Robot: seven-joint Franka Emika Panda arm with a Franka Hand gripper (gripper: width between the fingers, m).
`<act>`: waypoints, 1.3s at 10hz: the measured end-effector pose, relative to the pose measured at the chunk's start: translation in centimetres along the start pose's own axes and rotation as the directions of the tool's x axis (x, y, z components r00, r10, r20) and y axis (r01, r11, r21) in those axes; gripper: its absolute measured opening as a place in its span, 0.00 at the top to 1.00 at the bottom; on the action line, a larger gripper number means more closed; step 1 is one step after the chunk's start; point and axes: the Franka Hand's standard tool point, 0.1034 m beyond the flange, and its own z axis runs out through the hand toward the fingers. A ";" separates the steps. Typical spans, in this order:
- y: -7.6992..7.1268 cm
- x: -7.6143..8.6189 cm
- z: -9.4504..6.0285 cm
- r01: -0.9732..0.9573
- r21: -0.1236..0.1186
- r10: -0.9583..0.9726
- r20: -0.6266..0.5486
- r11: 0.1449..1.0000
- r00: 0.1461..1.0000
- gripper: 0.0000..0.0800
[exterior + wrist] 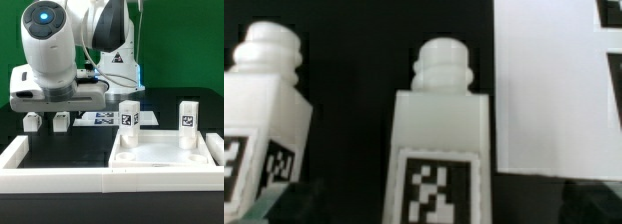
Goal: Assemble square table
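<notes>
Gripper hangs low over the black mat, jaws apart and clasping nothing, as far as the wrist view shows; just beneath it lie the first loose leg and the second loose leg, side by side; the marker board lies beyond; toward the exterior view's right sits the tabletop, its raised rim holding only the near upright leg and the far upright leg at two corners; so two legs look fitted, two remain.

White slab flat, two upright legs on it — two loose legs beside
</notes>
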 end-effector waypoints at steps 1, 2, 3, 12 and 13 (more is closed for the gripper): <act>0.1 0.0 0.0 0.009 0.000 -0.009 -0.002 1.000 1.000 0.19; 0.1 -0.2 -0.1 0.015 0.004 -0.015 0.016 1.000 1.000 0.19; 0.0 -0.8 0.0 0.014 0.017 -0.016 0.111 1.000 0.994 0.19; -0.9 1.5 0.5 0.051 -0.018 -0.048 0.140 0.999 0.989 0.64; -1.0 1.5 0.4 0.056 -0.020 -0.052 0.140 0.998 0.989 0.64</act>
